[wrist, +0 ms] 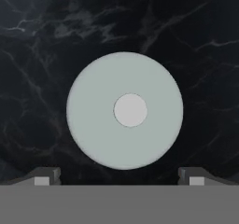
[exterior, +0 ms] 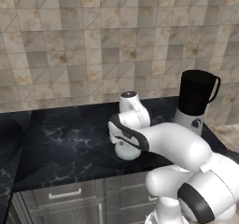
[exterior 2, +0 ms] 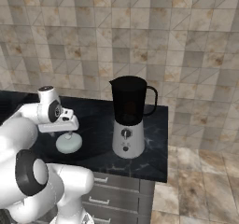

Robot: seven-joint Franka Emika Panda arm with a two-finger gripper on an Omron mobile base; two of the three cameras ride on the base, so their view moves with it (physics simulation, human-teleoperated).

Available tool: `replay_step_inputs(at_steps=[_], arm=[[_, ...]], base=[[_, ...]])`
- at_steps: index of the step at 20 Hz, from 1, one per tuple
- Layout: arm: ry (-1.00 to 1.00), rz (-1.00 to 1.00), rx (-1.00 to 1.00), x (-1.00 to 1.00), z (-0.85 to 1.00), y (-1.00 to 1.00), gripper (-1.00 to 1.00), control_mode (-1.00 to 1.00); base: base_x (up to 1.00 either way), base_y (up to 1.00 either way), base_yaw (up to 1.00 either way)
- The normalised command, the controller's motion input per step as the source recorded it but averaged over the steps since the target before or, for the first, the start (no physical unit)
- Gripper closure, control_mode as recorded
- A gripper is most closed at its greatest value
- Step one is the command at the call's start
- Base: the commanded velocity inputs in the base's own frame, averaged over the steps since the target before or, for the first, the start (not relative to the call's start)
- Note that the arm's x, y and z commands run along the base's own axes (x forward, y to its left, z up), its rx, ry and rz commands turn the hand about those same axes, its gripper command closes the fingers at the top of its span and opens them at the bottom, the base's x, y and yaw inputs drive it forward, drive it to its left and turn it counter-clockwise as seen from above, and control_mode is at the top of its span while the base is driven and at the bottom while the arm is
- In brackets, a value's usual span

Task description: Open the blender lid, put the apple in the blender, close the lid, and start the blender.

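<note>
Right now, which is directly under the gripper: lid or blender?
The lid, the pale disc flat on the counter, centred between the open fingertips. The blender stands off to the right, jar uncovered.

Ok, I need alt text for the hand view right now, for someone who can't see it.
Looking straight down, the pale grey round blender lid with its small central knob lies flat on the dark marbled counter. The open gripper hangs directly above it, its two fingertips spread wider than the knob, not touching it.
</note>
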Motion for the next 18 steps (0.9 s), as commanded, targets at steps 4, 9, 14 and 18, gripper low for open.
replay_step_inputs(at_steps=[4,9,14,18], arm=[[0.05,0.0,0.0,0.23,-0.2,0.0,-1.0,-1.0],[0.06,0.0,0.0,0.27,-0.23,0.0,-1.0,-1.0],[0.05,0.0,0.0,0.23,-0.25,0.0,-1.0,-1.0],[0.05,0.0,0.0,0.2,-0.23,0.0,-1.0,-1.0]], base=[[0.0,0.0,0.0],[0.0,0.0,0.0],[0.0,0.0,0.0],[0.0,0.0,0.0]])
